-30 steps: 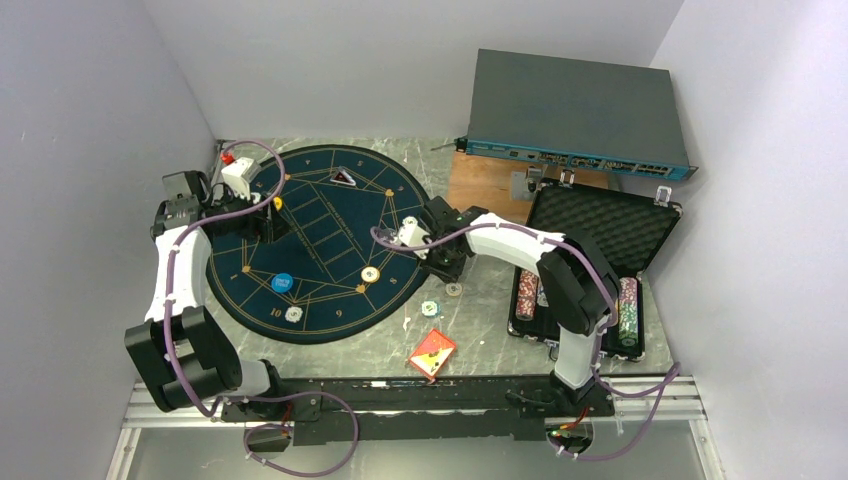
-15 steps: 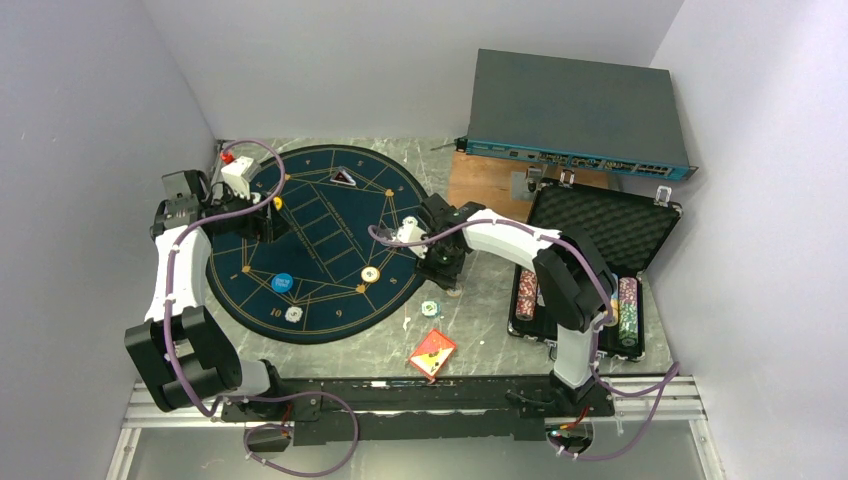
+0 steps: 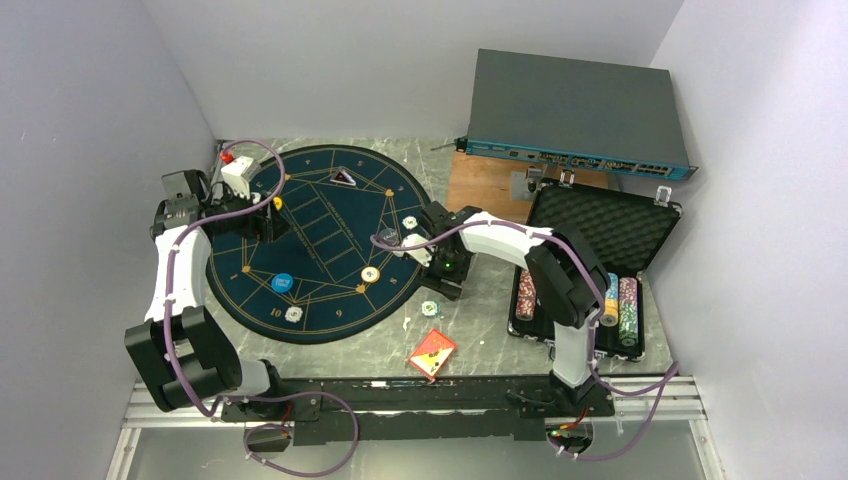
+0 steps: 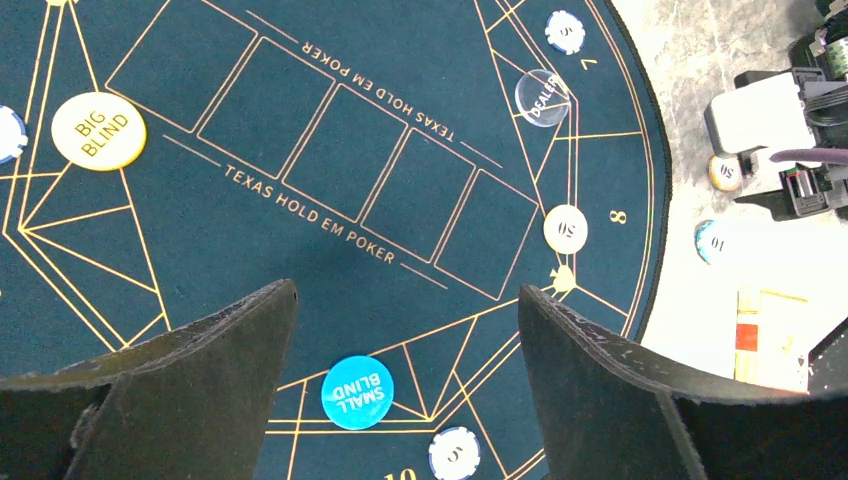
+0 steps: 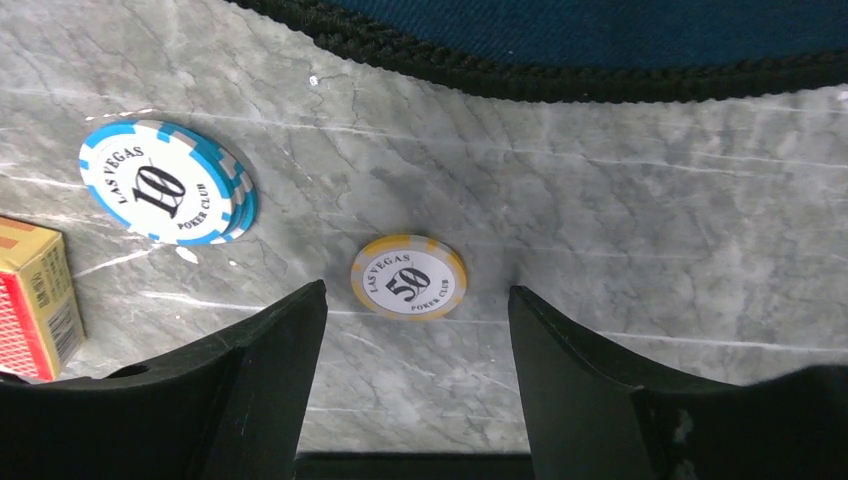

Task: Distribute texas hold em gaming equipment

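Yellow "Big Blind" disc (image 4: pixel 98 131) and blue "Small Blind" disc (image 4: pixel 357 392) lie on the round navy mat (image 4: pixel 250 260), with the left fingers (image 4: pixel 180 390) spread wide above it. On the grey marble desk (image 5: pixel 650 230), a yellow-rimmed "50" chip (image 5: pixel 408 277) lies untouched between the parted right fingers (image 5: pixel 250 380).

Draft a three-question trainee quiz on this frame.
1. True or false: the 50 chip under the right pincer lies on the mat.
2. The right pincer is: A shut on that chip; B open, a finger either side of it; C out of view.
3. What number is on the blue-rimmed chip nearby?
Key: 1 false, it lies on the table beside the mat; 2 B; 3 ten.
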Controlling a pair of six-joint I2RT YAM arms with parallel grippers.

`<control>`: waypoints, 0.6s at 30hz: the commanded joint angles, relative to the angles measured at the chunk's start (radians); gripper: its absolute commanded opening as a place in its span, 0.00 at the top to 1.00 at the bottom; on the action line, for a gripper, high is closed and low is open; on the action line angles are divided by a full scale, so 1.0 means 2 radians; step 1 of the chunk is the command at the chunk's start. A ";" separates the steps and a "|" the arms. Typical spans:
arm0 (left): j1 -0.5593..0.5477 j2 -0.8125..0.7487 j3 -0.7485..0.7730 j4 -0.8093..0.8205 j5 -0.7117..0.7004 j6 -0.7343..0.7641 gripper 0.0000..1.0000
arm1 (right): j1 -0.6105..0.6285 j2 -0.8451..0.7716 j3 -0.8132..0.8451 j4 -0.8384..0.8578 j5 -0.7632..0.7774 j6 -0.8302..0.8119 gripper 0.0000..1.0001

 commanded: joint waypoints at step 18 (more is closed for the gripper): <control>0.002 0.009 0.020 0.010 0.008 0.001 0.13 | 0.002 0.027 -0.042 0.040 -0.003 0.000 0.66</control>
